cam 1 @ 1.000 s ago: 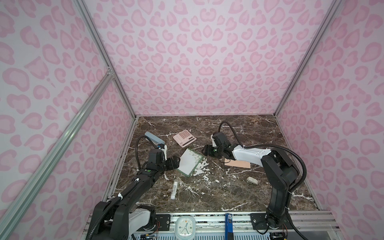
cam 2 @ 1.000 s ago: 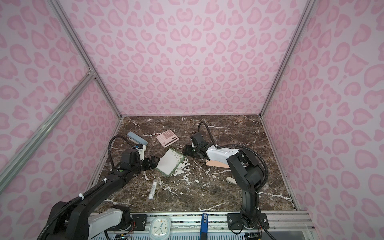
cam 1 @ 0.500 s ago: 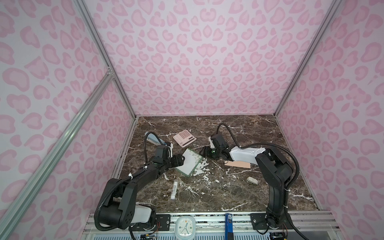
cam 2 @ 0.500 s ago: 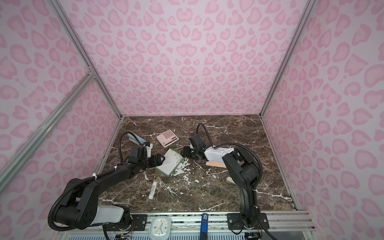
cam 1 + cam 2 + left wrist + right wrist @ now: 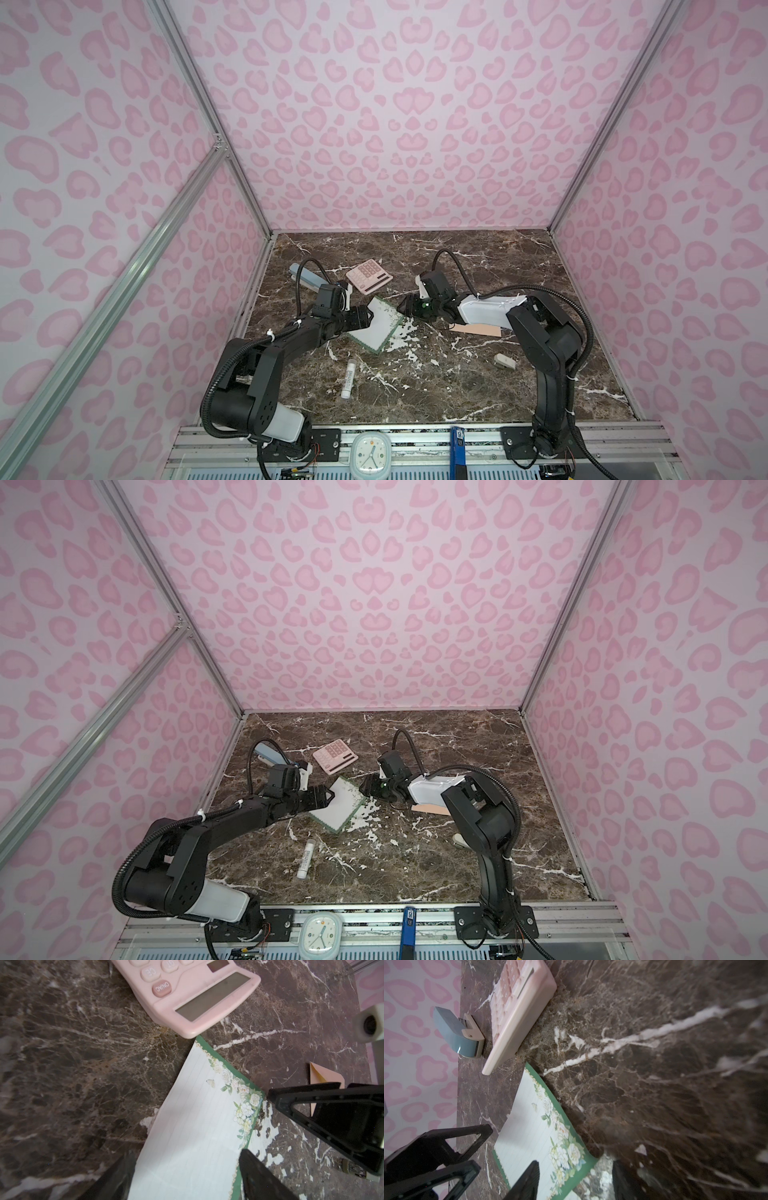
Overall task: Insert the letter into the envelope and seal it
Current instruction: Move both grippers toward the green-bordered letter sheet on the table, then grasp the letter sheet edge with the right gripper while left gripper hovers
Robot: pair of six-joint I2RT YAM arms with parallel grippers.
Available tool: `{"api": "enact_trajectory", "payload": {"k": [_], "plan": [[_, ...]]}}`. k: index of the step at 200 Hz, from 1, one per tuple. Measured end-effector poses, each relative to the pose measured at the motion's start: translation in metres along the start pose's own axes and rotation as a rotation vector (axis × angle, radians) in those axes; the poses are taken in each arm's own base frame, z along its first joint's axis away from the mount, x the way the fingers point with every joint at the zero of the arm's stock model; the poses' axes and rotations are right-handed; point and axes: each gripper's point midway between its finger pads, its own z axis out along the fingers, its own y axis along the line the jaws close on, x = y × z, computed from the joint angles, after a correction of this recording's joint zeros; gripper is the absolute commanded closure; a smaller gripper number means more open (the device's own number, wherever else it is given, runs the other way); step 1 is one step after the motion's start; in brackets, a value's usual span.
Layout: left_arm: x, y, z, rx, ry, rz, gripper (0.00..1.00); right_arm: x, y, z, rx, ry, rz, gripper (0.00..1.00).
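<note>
where the dark marble desk point(image 5: 457, 266) fills the booth floor, the letter point(image 5: 380, 332) lies near its middle, turned diagonally, its far corner just beside the pink calculator point(image 5: 369, 276). the peach envelope point(image 5: 478, 330) lies flat to the letter's right, apart from it and partly under the right arm. the left tool point(image 5: 371, 316) is released, jaws apart over the letter's left side. the right tool point(image 5: 402, 307) is also unclenched, with the flowered right corner between its jaws. a blue stapler point(image 5: 305, 279) sits left of the calculator, and a glue stick point(image 5: 348, 380) lies nearer the front.
</note>
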Motion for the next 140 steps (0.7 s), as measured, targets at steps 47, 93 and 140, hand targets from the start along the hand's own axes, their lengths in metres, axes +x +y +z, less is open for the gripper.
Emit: {"api": "enact_trajectory", "payload": {"k": [47,93,140], "plan": [[0.009,0.004,0.007,-0.012,0.056,-0.010,0.23,0.000,0.004,0.004,-0.044,-0.001,0.001,0.45],[0.009,0.003,0.012,-0.005,0.075,-0.008,0.25,0.002,0.006,0.006,-0.061,0.010,-0.001,0.50],[0.008,0.002,0.014,0.002,0.080,-0.007,0.27,0.002,0.008,0.006,-0.075,0.016,-0.002,0.53]]}}
